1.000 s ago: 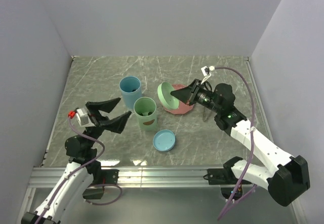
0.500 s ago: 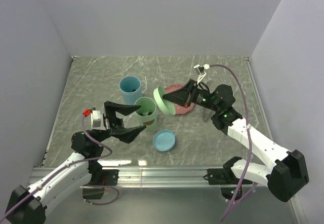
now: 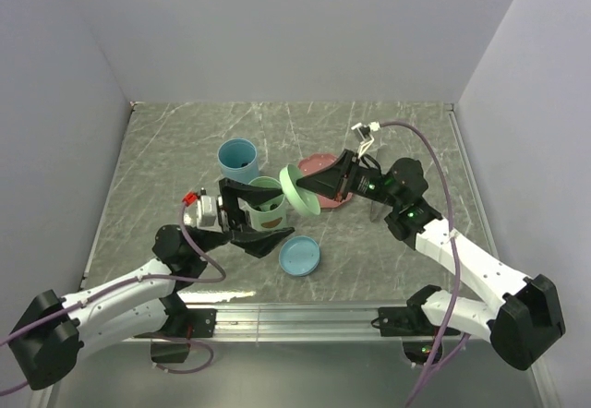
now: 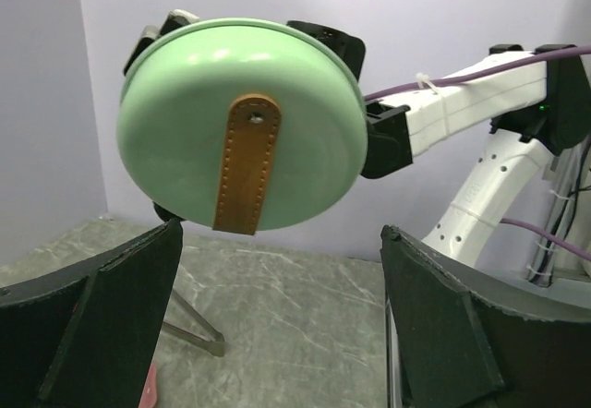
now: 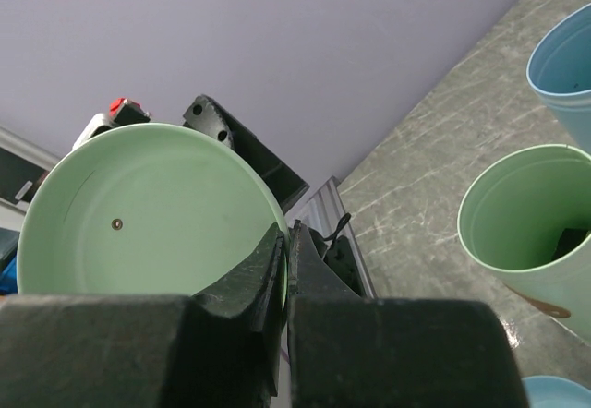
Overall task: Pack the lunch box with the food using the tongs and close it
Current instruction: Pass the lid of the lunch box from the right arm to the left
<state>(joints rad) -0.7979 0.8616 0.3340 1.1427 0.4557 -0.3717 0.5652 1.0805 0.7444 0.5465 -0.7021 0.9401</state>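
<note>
The lunch box is a green round container with a matching green lid. My right gripper is shut on the lid's rim and holds it tilted above and just right of the container. The lid's brown strap faces the left wrist camera. My left gripper is open, one finger on each side of the container in the top view. A dark bit of food shows inside the container. The tips of the tongs lie on the table beyond my left fingers.
A blue container stands behind the green one, and a blue lid lies in front. The pink plate sits partly hidden under the right gripper. Grey walls close in the table on three sides.
My left arm has swung right and forward, so its open fingers now flank the green container. The right gripper has carried the lid leftward, closer to the container.
</note>
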